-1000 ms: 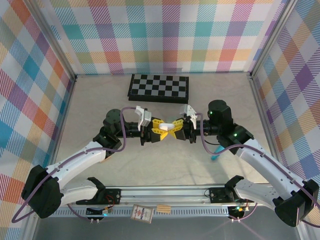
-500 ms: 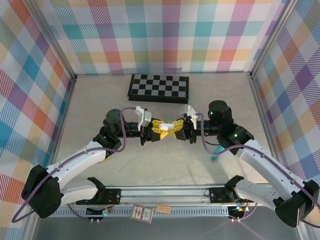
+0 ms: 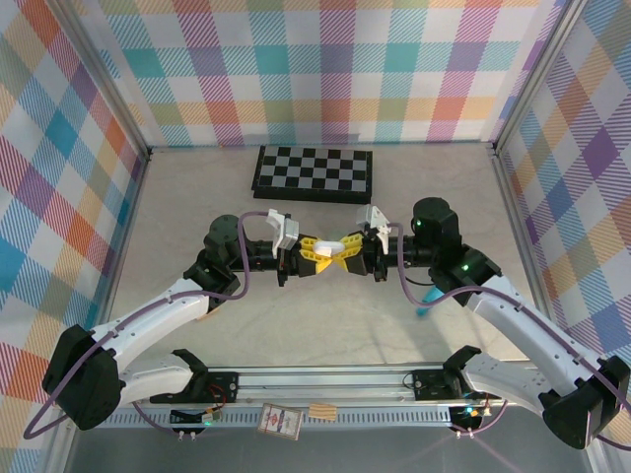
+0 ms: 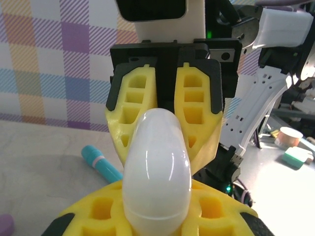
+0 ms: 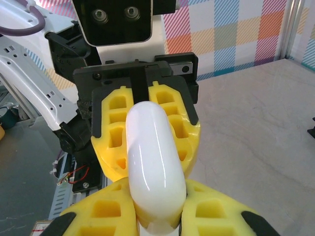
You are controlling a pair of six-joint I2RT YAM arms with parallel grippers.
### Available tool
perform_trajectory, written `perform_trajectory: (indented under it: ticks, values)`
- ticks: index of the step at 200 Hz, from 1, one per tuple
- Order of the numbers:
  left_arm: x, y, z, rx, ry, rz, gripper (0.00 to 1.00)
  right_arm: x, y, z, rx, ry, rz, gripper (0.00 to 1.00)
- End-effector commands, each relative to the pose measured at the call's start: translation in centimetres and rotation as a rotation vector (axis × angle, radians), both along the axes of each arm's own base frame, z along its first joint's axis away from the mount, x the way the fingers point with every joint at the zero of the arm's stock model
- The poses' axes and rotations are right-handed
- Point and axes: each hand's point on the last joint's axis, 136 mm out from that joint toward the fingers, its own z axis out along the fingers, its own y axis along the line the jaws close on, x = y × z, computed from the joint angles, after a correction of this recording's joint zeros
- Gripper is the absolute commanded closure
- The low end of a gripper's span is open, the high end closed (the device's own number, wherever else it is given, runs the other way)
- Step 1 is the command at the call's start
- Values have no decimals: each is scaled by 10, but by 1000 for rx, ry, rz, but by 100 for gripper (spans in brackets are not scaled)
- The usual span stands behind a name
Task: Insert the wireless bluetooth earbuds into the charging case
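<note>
Clamping a glossy white egg-shaped case (image 4: 156, 167), left hand (image 3: 317, 256) faces right hand (image 3: 351, 252).

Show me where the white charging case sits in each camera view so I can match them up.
Top external: white charging case mid-table, clamped between left gripper and right gripper.
Left wrist: lower centre, the right gripper's yellow fingers behind it.
Right wrist: lower centre, the left gripper's yellow fingers behind it.
Shared landmark: the yellow fingers at both ends of the case.

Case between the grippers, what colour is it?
The case is glossy white; clearest in left wrist view.
</note>
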Motion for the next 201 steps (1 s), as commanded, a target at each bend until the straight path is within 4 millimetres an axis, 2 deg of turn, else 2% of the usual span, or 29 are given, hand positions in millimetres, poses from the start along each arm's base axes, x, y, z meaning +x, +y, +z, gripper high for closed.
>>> perform_trajectory:
  ticks: [1, 12, 38, 53, 82, 121, 162, 187, 201]
  values:
    - [-10, -1, 2, -12, -35, -45, 97, 2, -1, 4, 13, -19, -10, 100]
    - [-10, -1, 2, -11, -36, -43, 100, 3, -1, 5, 17, -18, -20, 99]
    - [-11, 1, -1, -3, -62, -42, 100, 14, -4, 10, 34, 6, -102, 74]
    - [-13, 1, -1, 2, -80, -44, 100, 24, -7, 11, 39, 23, -166, 65]
    - [-15, 2, -5, 26, -103, -54, 100, 39, -14, 14, 41, 43, -256, 64]
    - [-14, 2, -13, 45, -116, -47, 100, 36, -17, 25, 77, 47, -256, 55]
    - [-16, 4, -14, 50, -148, -44, 100, 44, -20, 28, 73, 70, -311, 49]
    - [-11, 6, -16, 53, -163, -1, 100, 36, -20, 36, 94, 52, -277, 39]
    - [-8, 7, -19, 54, -168, 28, 100, 29, -20, 41, 109, 56, -247, 28]
